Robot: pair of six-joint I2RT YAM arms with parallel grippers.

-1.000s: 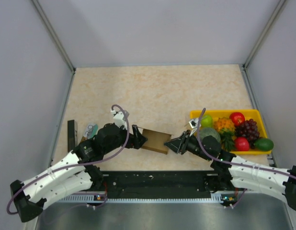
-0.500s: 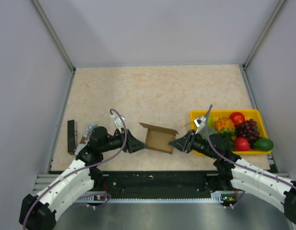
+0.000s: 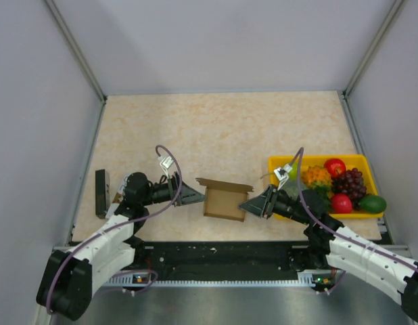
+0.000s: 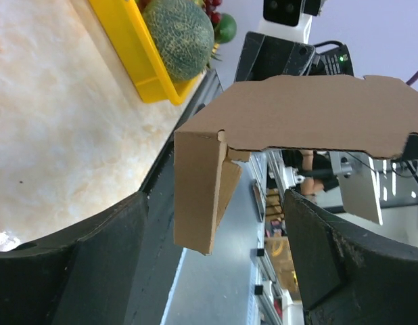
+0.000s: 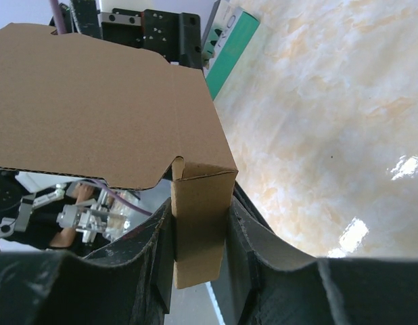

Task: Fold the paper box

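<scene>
The box hangs above the beige table near its front edge, long axis pointing from one gripper to the other. My right gripper (image 3: 245, 205) clamps its right flap; left gripper (image 3: 199, 197) gapes, released.

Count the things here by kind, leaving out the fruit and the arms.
box: 1
tray: 1
packet: 1
black block: 1
Total: 4
</scene>
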